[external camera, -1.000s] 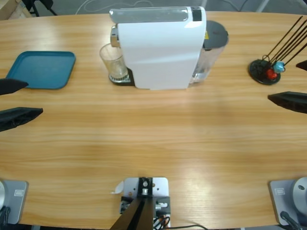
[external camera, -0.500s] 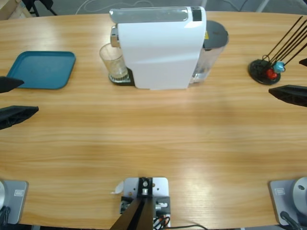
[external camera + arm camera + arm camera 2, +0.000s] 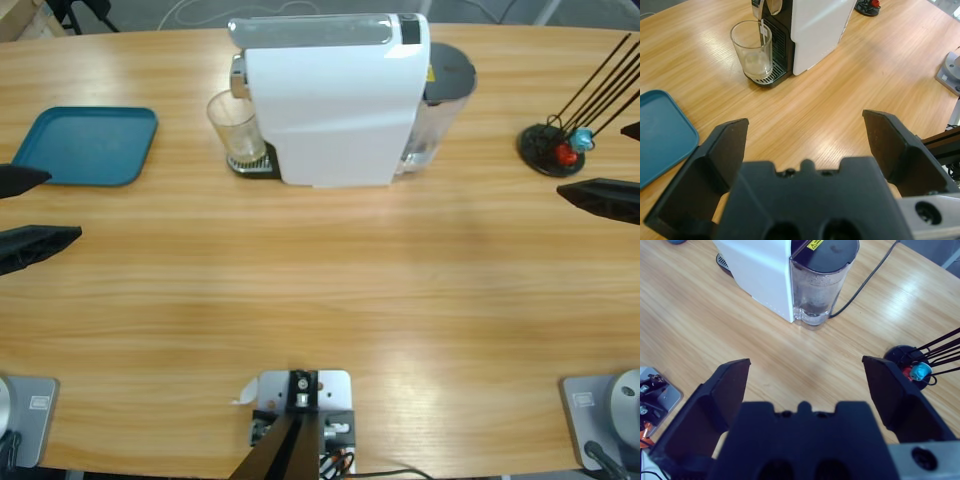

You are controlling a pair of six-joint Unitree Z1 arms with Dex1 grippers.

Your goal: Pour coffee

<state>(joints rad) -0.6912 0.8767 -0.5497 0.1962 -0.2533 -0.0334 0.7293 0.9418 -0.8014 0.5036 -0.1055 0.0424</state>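
Both grippers stand with jaws wide apart, holding nothing: the left gripper (image 3: 805, 145) at nine o'clock, the right gripper (image 3: 805, 385) at three. No coffee shows in the glass (image 3: 236, 128) under the machine's (image 3: 335, 100) spout, at eleven o'clock. A crooked grab could likely tip the glass or knock the spout.

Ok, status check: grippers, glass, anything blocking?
Left gripper and right gripper open, empty. Glass upright on the coffee machine drip grate, no coffee showing inside. Nothing in the way.
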